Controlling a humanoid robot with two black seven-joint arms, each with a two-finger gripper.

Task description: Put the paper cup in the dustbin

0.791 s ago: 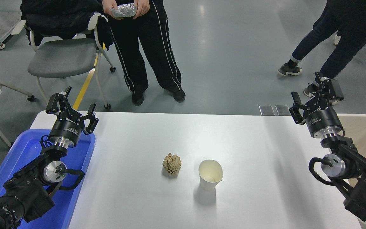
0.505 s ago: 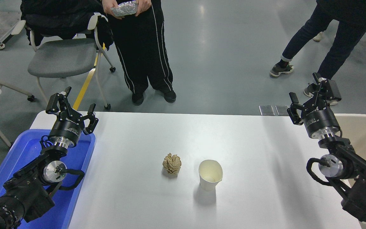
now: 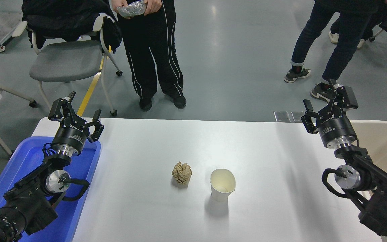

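Your paper cup (image 3: 222, 184) stands upright mid-table (image 3: 264, 151), just beside a crumpled paper ball (image 3: 181, 173). Your right pincer (image 3: 326, 104) is spread empty near the dustbin (image 3: 386, 143); your left pincer (image 3: 76, 112), spread too, sits over the blue tray (image 3: 22, 158).

You see the paper cup (image 3: 222, 184) standing upright near the table's middle, mouth open, white outside, cream inside, its rim slightly bent. From the cup, the dustbin (image 3: 386, 141) sits at about two o'clock, well apart: beige, rectangular, thick-rimmed, at the table's right end.
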